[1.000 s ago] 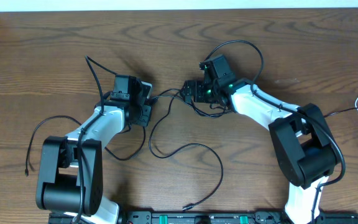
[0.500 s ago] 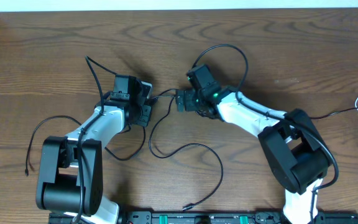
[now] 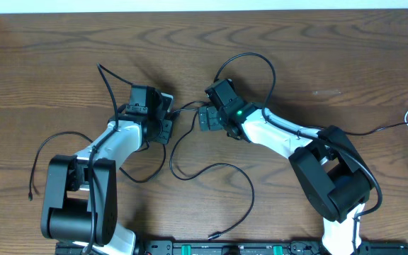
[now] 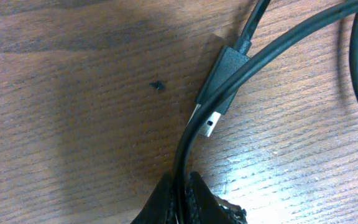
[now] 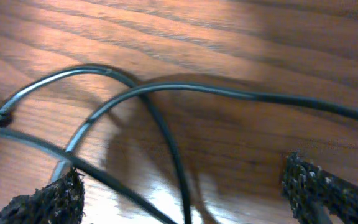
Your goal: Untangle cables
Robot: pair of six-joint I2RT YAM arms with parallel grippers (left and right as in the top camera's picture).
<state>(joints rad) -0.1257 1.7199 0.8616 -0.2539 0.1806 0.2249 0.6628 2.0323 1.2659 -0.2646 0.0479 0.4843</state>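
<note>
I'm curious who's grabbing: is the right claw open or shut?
Open. The right gripper has fingertips far apart, black cables between.

The table [image 4: 73,124] was grained brown wood with a soft sheen. I saw the black cable [image 4: 278,46] smooth and rubbery, a plug [image 4: 219,84] of matt plastic tipped in bright metal, and rough, gritty pads [image 5: 55,199] on the right gripper [image 5: 185,190].

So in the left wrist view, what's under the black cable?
A black plug with a silver tip lies on the table beneath the black cable. The cable covers a strip of that plug.
</note>
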